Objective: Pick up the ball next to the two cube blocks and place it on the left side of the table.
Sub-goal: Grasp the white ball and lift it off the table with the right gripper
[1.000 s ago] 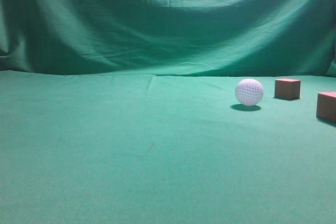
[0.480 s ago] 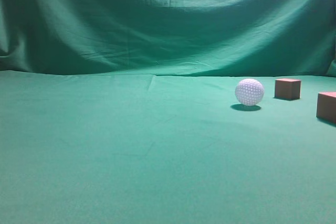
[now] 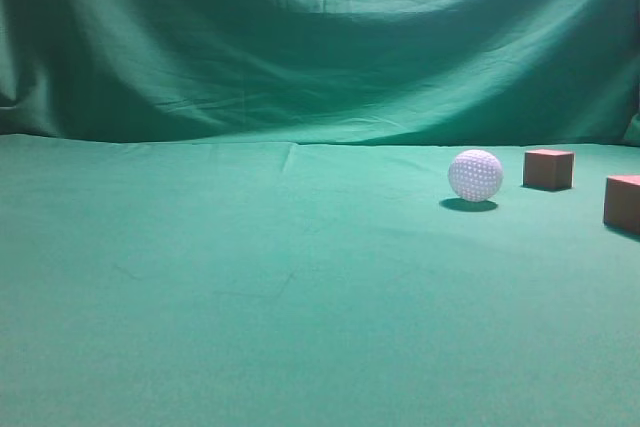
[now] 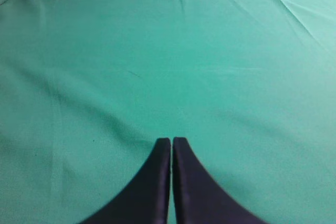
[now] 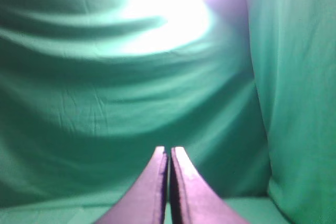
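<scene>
White ball [image 3: 475, 175] rests untouched on the table [image 3: 250, 297], far right beside two cubes [image 3: 548, 169]; both claws, left [image 4: 171, 141] and right [image 5: 168, 150], clenched empty—reaching comes next.

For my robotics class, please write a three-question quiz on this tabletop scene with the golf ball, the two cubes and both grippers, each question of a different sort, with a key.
1. True or false: the ball rests on the table, touching neither of the two cube blocks.
2. Multiple choice: in the exterior view, the ball lies
A. left of both cubes
B. between the cubes
C. right of both cubes
3. Fill in: the jaws of the left gripper and the right gripper are both ____.

Key:
1. True; green cloth shows between ball and nearer cube.
2. A
3. Shut, with nothing held.
</scene>
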`<state>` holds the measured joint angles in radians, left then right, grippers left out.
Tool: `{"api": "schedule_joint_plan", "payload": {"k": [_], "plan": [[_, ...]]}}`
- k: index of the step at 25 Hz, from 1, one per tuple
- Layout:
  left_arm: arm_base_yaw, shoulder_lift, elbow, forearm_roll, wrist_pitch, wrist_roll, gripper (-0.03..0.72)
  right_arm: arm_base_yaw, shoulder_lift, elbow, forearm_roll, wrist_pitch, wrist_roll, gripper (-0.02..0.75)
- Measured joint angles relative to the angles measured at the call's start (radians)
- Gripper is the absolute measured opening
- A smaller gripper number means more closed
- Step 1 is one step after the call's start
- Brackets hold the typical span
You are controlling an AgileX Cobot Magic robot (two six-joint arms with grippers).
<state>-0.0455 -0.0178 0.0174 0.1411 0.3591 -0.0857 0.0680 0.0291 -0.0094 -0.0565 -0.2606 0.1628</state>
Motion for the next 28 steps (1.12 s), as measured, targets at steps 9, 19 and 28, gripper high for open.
{"api": "schedule_joint_plan", "payload": {"k": [9,19,28], "plan": [[0.000,0.000,0.000,0.000,0.000,0.000,0.000,0.000,0.511,-0.399,0.000,0.561,0.022,0.000],[0.000,0.000,0.000,0.000,0.000,0.000,0.000,0.191,1.065,-0.745,0.031,0.857,-0.083,0.000],[0.000,0.000,0.000,0.000,0.000,0.000,0.000,0.285,1.506,-1.052,0.146,0.985,-0.108,0.050]]}}
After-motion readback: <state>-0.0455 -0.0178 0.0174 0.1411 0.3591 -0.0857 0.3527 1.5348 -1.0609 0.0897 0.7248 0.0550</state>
